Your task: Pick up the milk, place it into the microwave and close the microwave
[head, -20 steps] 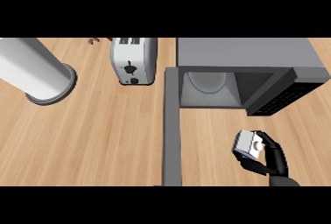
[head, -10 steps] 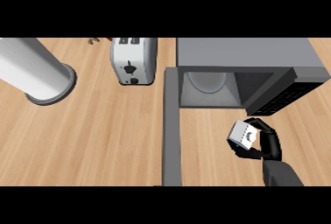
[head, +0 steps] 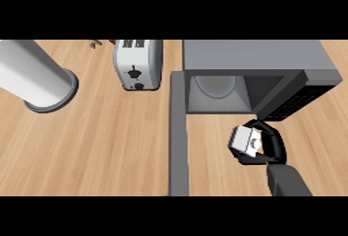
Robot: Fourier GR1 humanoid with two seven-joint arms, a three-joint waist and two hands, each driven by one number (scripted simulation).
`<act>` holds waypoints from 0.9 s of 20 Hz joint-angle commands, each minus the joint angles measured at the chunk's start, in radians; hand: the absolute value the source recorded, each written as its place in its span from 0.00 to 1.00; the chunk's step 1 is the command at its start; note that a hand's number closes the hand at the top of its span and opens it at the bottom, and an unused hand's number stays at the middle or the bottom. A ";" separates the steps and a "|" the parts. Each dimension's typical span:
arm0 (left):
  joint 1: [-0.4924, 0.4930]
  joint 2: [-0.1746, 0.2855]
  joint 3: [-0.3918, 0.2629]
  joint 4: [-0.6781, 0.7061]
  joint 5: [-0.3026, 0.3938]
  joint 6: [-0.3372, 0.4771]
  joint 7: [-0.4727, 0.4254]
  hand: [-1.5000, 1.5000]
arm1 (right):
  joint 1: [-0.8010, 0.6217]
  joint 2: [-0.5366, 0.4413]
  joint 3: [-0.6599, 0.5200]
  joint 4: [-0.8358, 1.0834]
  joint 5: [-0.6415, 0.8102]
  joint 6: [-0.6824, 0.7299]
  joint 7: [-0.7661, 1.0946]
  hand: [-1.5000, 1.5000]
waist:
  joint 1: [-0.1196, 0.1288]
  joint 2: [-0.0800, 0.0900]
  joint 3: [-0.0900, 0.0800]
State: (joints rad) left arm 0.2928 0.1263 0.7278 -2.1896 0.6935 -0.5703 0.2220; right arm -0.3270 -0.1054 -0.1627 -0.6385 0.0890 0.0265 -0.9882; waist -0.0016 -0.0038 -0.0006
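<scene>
No readable text anywhere; the milk [head: 243, 139] may carry a mark, too small to tell.

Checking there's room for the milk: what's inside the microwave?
The open microwave shows only a pale round plate on its floor. Its roof hides the back of the cavity. The milk is outside, in the right hand.

the right hand [head: 270, 146], fingers [head: 262, 125] curled round the milk [head: 242, 138], has travelled up the table [head: 102, 147] and slightly leftward over the past second, from well short of the microwave [head: 252, 55] to just before its open mouth. more of the forearm [head: 289, 180] now shows.
</scene>
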 commanded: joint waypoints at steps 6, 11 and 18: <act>0.000 0.043 0.036 -0.029 0.065 0.047 0.071 0.00 | 0.145 0.065 0.131 -0.506 0.010 -0.031 0.287 1.00 | -0.005 -0.002 0.000; -0.001 -0.039 -0.007 -0.034 -0.013 0.011 0.036 0.00 | 0.056 0.104 0.173 -0.529 0.050 -0.163 0.414 1.00 | 0.006 0.002 0.000; -0.024 -0.024 0.022 0.029 -0.052 -0.019 0.003 0.00 | -0.166 0.104 0.146 -0.395 0.125 -0.292 0.530 1.00 | 0.014 0.005 0.001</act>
State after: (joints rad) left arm 0.2809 0.1128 0.7573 -2.1310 0.6682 -0.6196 0.2095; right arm -0.3797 -0.0074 -0.0043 -1.1048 0.1641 -0.1909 -0.5159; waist 0.0071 -0.0006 -0.0004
